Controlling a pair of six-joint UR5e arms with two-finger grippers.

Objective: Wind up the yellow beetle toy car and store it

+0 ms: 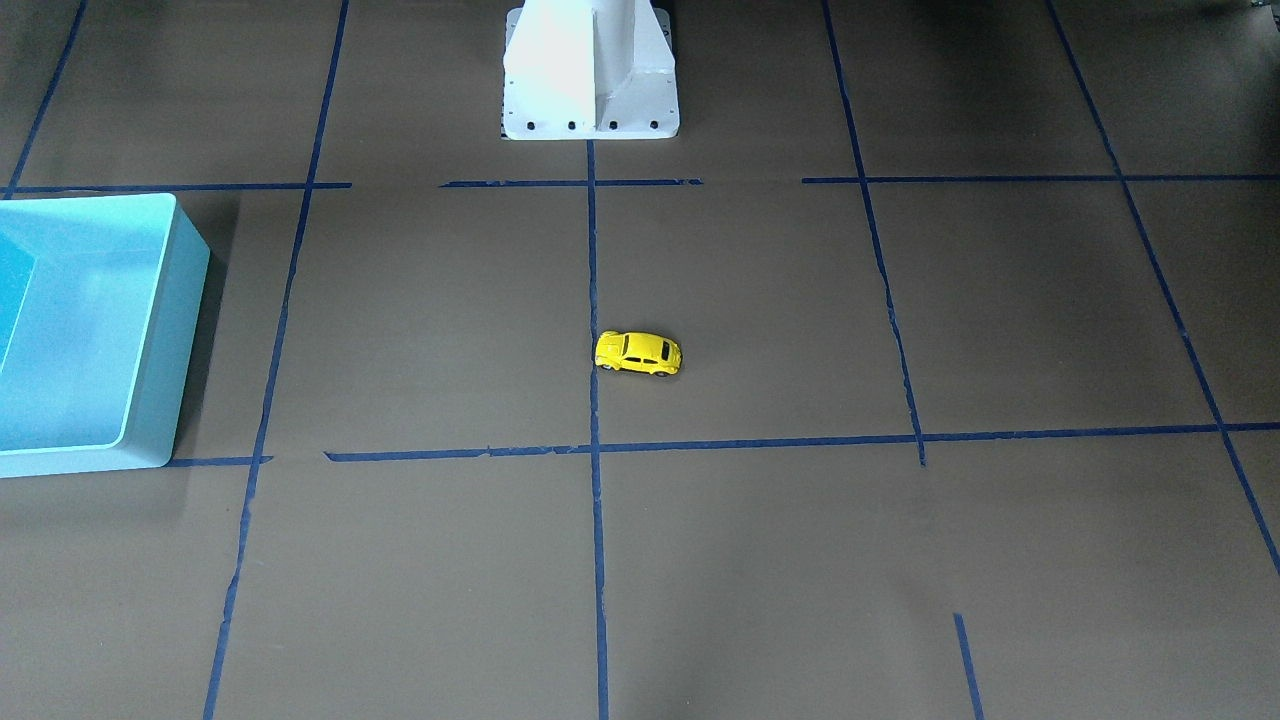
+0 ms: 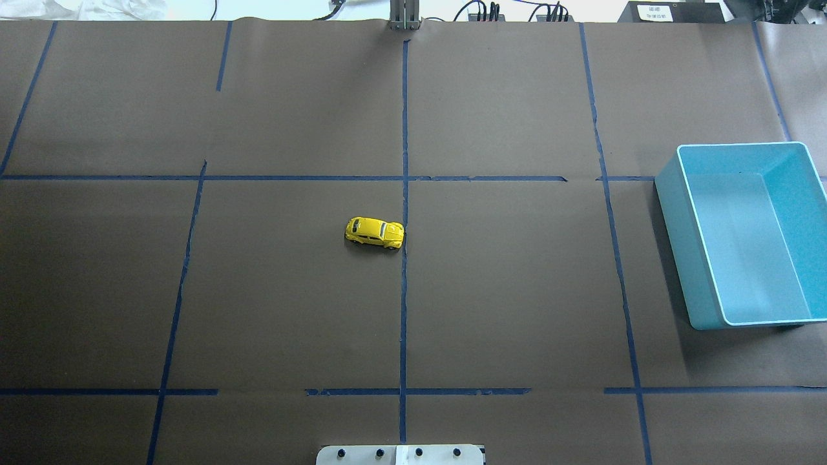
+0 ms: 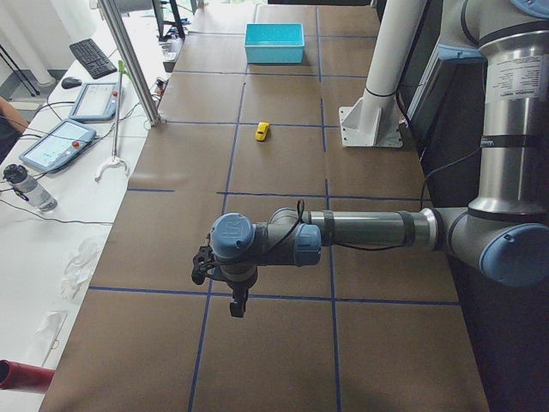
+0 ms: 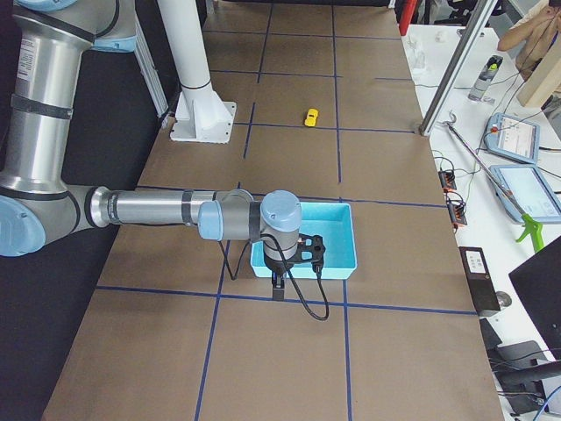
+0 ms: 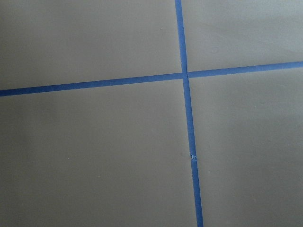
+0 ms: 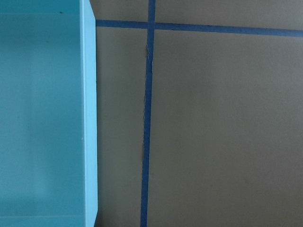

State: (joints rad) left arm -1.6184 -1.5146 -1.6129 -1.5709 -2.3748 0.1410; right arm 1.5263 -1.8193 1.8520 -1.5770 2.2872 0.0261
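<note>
**Presently: car unhandled, both tools standing off**

The tiny bright yellow beetle-shaped toy car (image 2: 375,233) is sitting upright on its black wheels near the middle of the brown paper-covered counter (image 2: 517,290). It is lying crosswise, with one end at the central strip of blue tape (image 2: 404,310). The empty light blue rectangular plastic bin (image 2: 678,258) is standing well apart from it, on the robot's right.

The left tool (image 3: 237,307) is hanging above a tape crossing, well apart from the car. The right tool (image 4: 279,285) is hanging at the bin's near wall. Neither is carrying anything that can be seen. Only the side views are showing them, so I cannot tell whether the jaws are standing apart or together.

Judging by its looks, the car is handling as a light, rigid item with a smooth, rounded shell. The roof is offering poor purchase, and a pinch there is likely to be slipping off. The flat flanks between the wheels are offering the better hold, with the jaws closing across the car's width. The free-rolling wheels are making it liable to run off if nudged lengthwise. Winding is not yet begun.
</note>
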